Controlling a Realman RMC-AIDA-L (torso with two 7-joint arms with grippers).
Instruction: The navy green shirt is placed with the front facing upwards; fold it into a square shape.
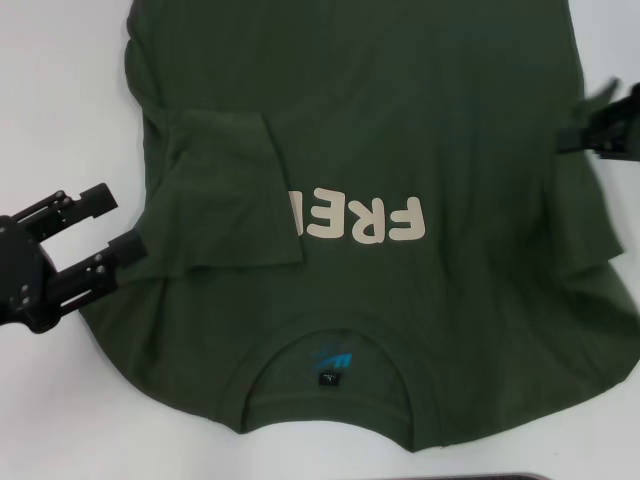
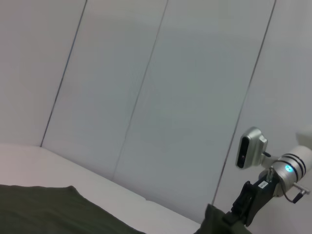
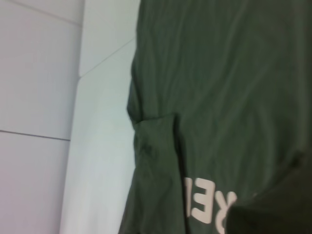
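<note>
Left gripper [image 1: 115,222] spread beside folded sleeve [image 1: 225,195] of navy green shirt [image 1: 400,120], right gripper [image 1: 585,135] pinching its far edge.

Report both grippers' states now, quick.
Left gripper: open, empty, at the navy green shirt's left edge beside the folded-in sleeve.
Right gripper: at the shirt's right edge; open or shut cannot be told.

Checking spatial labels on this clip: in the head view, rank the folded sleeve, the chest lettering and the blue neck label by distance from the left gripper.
1. Folded sleeve, right beside the left gripper.
2. Blue neck label, near edge, by the collar.
3. Chest lettering, mid-shirt; close to the label's distance.
</note>
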